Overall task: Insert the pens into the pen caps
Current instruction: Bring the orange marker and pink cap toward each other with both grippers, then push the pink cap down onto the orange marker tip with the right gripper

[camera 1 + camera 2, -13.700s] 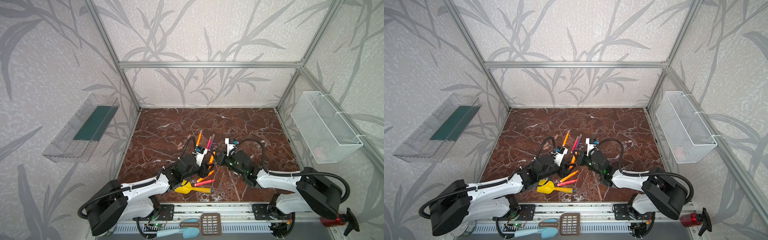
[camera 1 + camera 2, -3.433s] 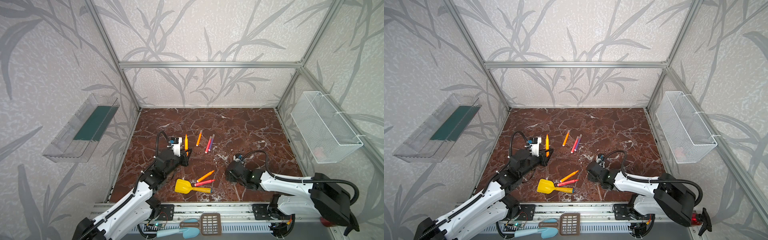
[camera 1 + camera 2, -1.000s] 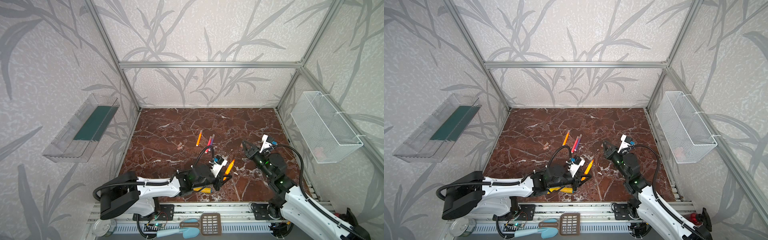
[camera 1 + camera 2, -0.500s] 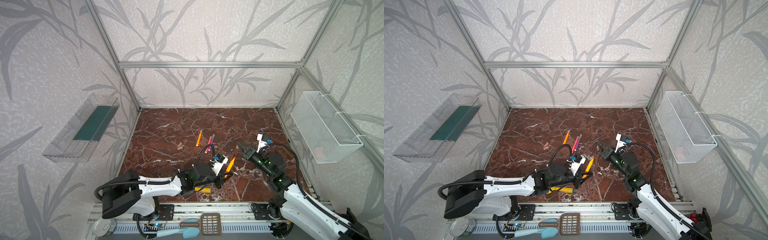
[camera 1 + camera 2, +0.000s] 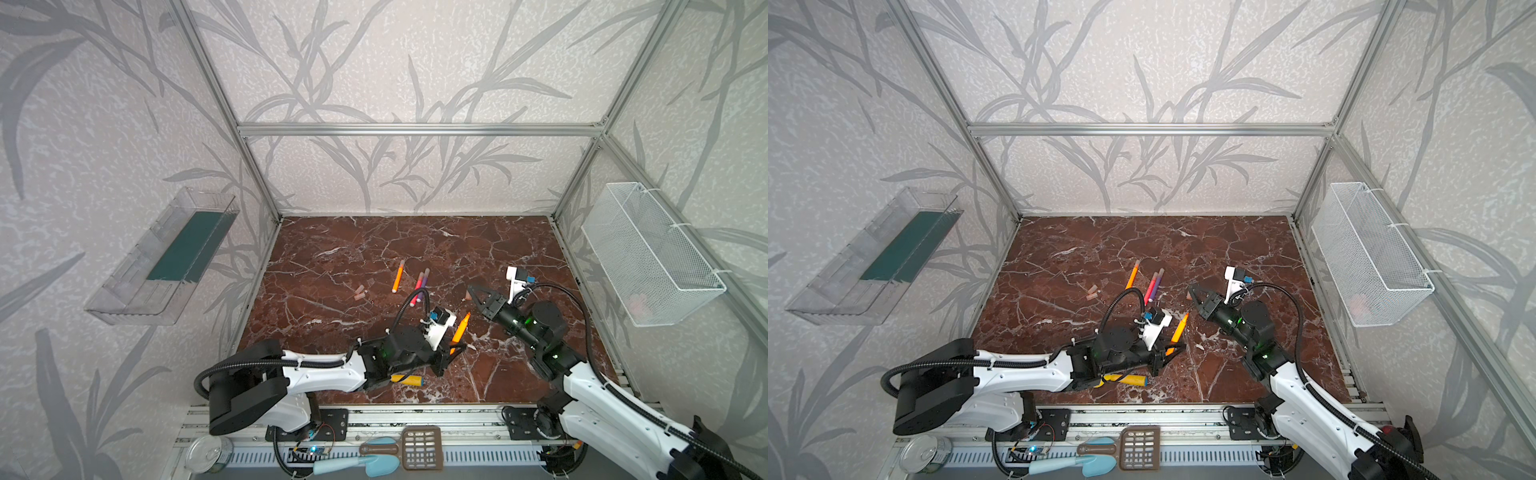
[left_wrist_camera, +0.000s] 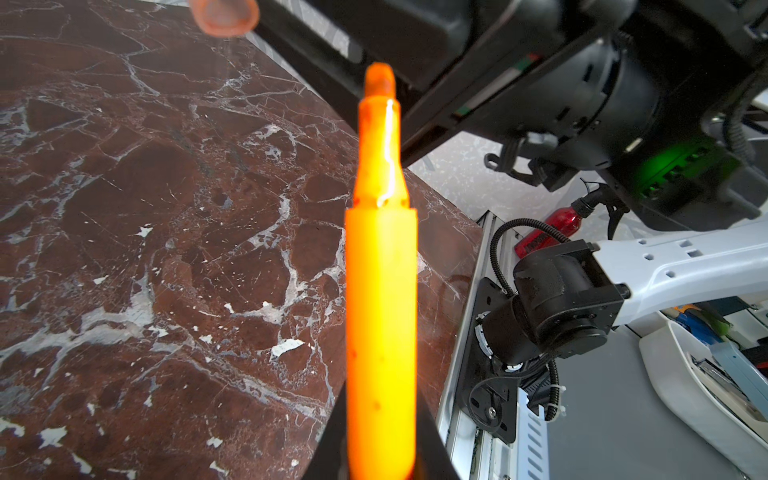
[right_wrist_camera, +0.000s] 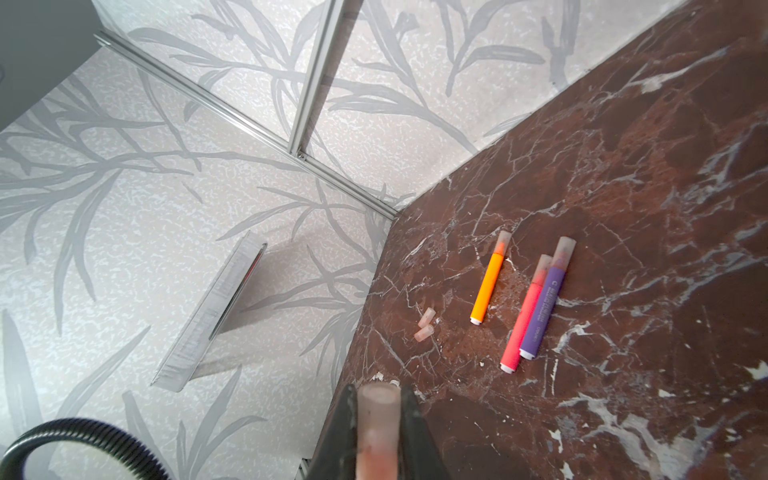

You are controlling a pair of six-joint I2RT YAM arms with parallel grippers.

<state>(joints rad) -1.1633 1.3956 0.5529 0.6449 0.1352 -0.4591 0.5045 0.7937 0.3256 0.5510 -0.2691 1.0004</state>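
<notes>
Aligning stage: left tool (image 5: 452, 349) clamps orange pen (image 6: 381, 316), right tool (image 5: 473, 291) clamps cap (image 7: 377, 419), not yet joined. Three capped pens (image 7: 542, 307) done; two loose caps (image 7: 426, 318) beside them remain.

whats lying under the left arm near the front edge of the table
A yellow handle with a blue end pokes out from beneath the left arm, lying flat on the marble. The rest of it, and anything else lying there, is covered by the arm.
</notes>
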